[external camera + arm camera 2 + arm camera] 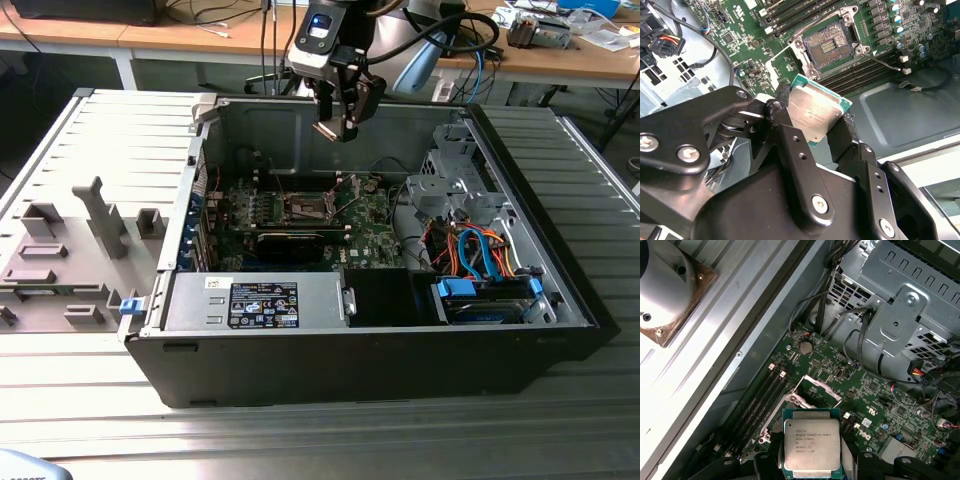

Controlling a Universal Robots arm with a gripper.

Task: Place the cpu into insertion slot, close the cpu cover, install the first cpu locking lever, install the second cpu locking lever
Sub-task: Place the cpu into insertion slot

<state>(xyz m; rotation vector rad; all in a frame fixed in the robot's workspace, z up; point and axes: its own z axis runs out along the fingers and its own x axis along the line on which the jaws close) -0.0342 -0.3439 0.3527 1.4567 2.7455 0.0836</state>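
Observation:
My gripper (338, 125) hangs over the open computer case, level with its rear wall, and is shut on the cpu. In both wrist views the cpu (815, 112) (811, 447) shows as a small silvery square with a green edge, pinched between two black fingers (790, 145). Well below it, on the green motherboard (372, 228), lies the insertion slot (829, 46) (305, 208), its gold contacts bare. A silvery frame, likely the cpu cover (820, 389), looks raised at the slot's edge. A thin locking lever (882, 62) sticks out beside the slot.
Black memory slots (860, 75) flank the socket. A metal drive cage (450, 180) with orange and blue cables (480, 255) stands at the exterior view's right. The power supply (262, 303) fills the case's near left corner. A grey fixture tray (70, 250) lies left of the case.

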